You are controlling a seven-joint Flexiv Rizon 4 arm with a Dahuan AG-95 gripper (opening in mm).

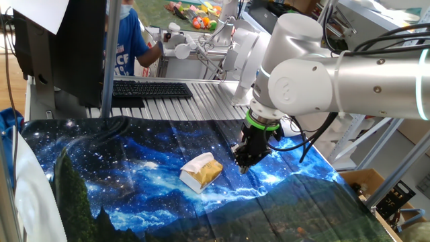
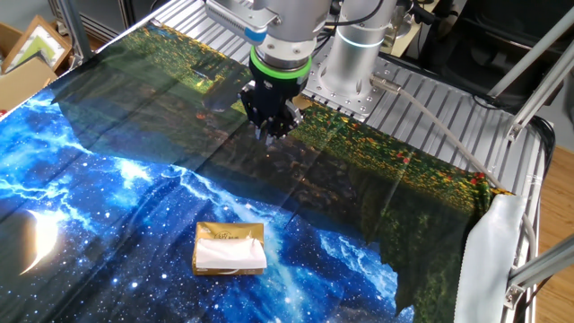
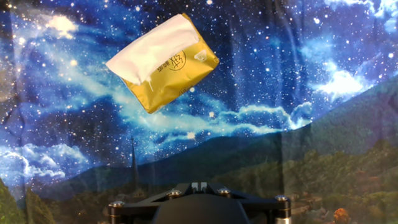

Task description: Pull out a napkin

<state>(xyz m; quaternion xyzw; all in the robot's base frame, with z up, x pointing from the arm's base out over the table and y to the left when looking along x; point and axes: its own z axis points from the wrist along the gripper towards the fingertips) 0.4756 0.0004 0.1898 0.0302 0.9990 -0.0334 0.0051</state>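
A yellow-brown and white tissue box (image 1: 201, 173) lies on the starry blue cloth. It also shows in the other fixed view (image 2: 230, 248) and in the hand view (image 3: 163, 62). White napkin paper (image 3: 149, 53) shows along the box's top side; I see no loose sheet on the cloth. My gripper (image 1: 244, 161) hovers above the cloth, to the right of the box and apart from it. In the other fixed view the gripper (image 2: 272, 132) is well behind the box. Its fingertips (image 3: 198, 185) stand together with nothing between them.
The printed cloth (image 2: 108, 188) covers the table. A black keyboard (image 1: 151, 89) lies on the slatted metal surface behind it. A person in a blue shirt (image 1: 127, 40) stands at the back. A metal frame post (image 2: 525, 269) stands at the table's edge.
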